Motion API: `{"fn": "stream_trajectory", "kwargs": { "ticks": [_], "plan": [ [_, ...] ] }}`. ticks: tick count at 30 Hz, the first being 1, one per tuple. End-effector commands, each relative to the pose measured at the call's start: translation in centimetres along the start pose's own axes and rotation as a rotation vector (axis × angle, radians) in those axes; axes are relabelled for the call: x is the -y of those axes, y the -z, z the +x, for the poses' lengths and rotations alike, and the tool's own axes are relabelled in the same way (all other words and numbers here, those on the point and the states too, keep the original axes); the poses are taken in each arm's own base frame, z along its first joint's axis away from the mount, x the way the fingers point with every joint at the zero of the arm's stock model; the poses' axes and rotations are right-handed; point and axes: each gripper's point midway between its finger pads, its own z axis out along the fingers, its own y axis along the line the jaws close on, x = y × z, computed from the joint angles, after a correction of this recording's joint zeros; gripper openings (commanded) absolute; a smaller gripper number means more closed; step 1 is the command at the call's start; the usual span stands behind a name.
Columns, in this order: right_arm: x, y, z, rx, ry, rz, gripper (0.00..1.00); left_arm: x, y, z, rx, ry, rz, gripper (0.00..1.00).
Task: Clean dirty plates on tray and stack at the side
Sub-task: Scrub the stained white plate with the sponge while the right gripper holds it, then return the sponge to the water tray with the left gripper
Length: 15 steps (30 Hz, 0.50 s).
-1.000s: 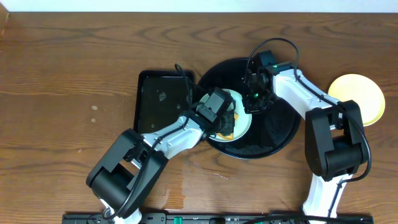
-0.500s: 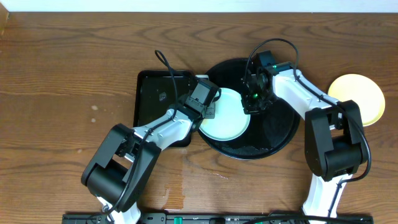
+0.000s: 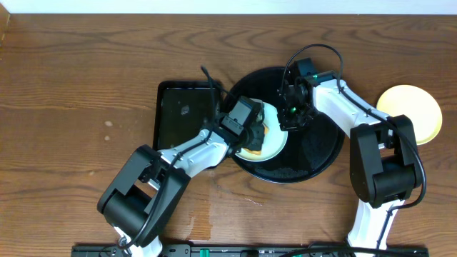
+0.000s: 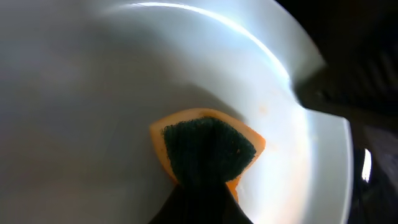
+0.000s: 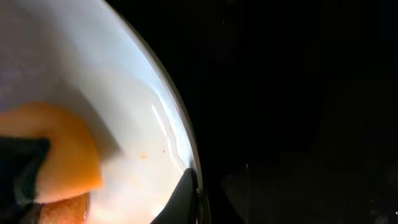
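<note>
Nearest to us, both arms rise from the near edge of the wooden table (image 3: pixel 71 107). The rectangular tray (image 3: pixel 182 114) lies just left of the round tray (image 3: pixel 318 146), and the left forearm crosses its near right corner, hiding that corner from above. Fine specks lie scattered on the near part of the round tray.

The pale plate (image 3: pixel 277 143) rests inside the round tray, toward its left side. From overhead the wrist of the left arm covers the plate's left half, so we see only its right and near parts. The yellow plate (image 3: pixel 410 113) lies on the table off to the right, well apart from the round tray.

The left arm folds at the elbow and reaches diagonally up and right. The left gripper (image 3: pixel 251 132) is closed tight on an orange sponge (image 4: pixel 208 149) with a dark green face, and the orange side presses against the plate's inner surface. A faint orange fleck shows on the plate just beyond the sponge.

The right arm climbs along the right side, then bends back left over the round tray. The right gripper (image 3: pixel 291 114) has its fingers together on the plate's right rim; in the right wrist view a dark fingertip (image 5: pixel 185 191) sits right on that edge.
</note>
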Motion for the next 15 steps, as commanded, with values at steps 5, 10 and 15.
{"fn": "stream_trajectory", "kwargs": {
  "ticks": [5,10,15],
  "plan": [
    [2.5,-0.8,1.0,-0.033,-0.059,0.136,0.01,-2.6,3.1,-4.3,0.119,0.014,-0.058,0.08],
    [2.3,-0.8,0.4,-0.012,-0.064,0.112,0.06,-4.6,6.7,-7.2,0.215,0.048,-0.076,0.08],
    [2.2,-0.9,0.5,-0.014,-0.064,0.109,0.13,-7.4,8.9,-7.5,0.221,0.111,-0.121,0.08]
  ]
}}
